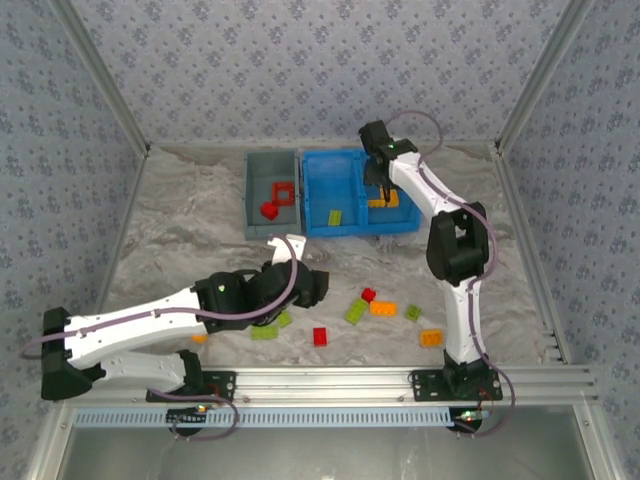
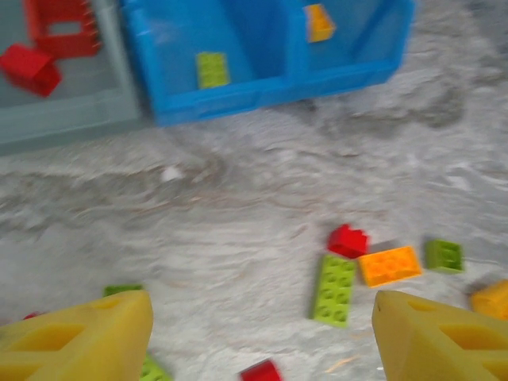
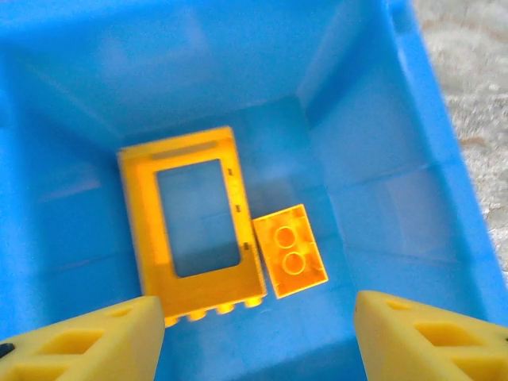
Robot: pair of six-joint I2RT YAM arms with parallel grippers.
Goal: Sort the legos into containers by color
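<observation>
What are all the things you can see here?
table: one, grey-white marbled, under everything.
blue bin: one, blue, two compartments, far side.
grey bin: one, grey, left of the blue bin.
red frame: one, red, in the grey bin.
red brick: one, red, in the grey bin.
green brick: one, lime green, blue bin's left compartment.
orange frame: one, orange, blue bin's right compartment.
small orange brick: one, orange, beside the orange frame.
loose legos: at least nine, red, green and orange, on the table's near half.
arms: two, white and black, bolted at the near edge.
left hand: one, yellow, open, above the loose legos.
right hand: one, yellow, open, above the orange frame.
</observation>
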